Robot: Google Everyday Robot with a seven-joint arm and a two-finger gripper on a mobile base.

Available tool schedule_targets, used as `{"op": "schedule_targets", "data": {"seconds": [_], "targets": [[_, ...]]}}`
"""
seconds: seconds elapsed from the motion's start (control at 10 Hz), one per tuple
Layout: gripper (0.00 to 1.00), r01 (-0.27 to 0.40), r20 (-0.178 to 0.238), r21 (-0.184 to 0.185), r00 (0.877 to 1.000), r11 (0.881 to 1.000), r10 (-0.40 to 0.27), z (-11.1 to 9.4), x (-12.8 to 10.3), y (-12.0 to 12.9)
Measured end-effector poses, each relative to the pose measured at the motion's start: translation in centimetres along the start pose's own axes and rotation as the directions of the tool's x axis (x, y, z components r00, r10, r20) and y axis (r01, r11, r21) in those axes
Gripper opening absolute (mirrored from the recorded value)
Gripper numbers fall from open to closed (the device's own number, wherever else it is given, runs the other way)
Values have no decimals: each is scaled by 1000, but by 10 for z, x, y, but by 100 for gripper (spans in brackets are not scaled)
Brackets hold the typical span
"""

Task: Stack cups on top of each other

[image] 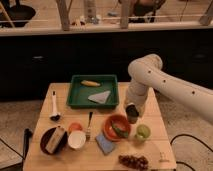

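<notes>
The pincer point(132, 111) hung well above the right half of the worktop point(60, 91), just behind the orange bowl point(117, 127). The dark shape at its tip was the pincer itself, though whether the fingers were truly clenched, or had anything between them, I could not tell. The pincer pointed almost straight down.

The green cup point(143, 132) stood upright near the right edge, toward the front, just beside the orange bowl. From the pincer it lay a little to the right and toward the front edge, near but not touching it. That offset was what the next move would likely turn on: the pincer would need to move that way, toward the cup. The bowl's rim was close on the left.

Elsewhere lay a green tray point(93, 92) at the back, a white bowl point(76, 139), a fork point(89, 125), and grapes point(132, 161) at the front.
</notes>
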Motion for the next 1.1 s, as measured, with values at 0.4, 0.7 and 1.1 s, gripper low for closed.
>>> {"op": "schedule_targets", "data": {"seconds": [0.4,0.7,1.1], "targets": [[1,-18,-5,2,1000,1000,18,-6,-3,16],[1,-41,-9,20,999,999,41,-7,-2,31],[1,-76,-2,36,997,996,76,0,7,52]]}}
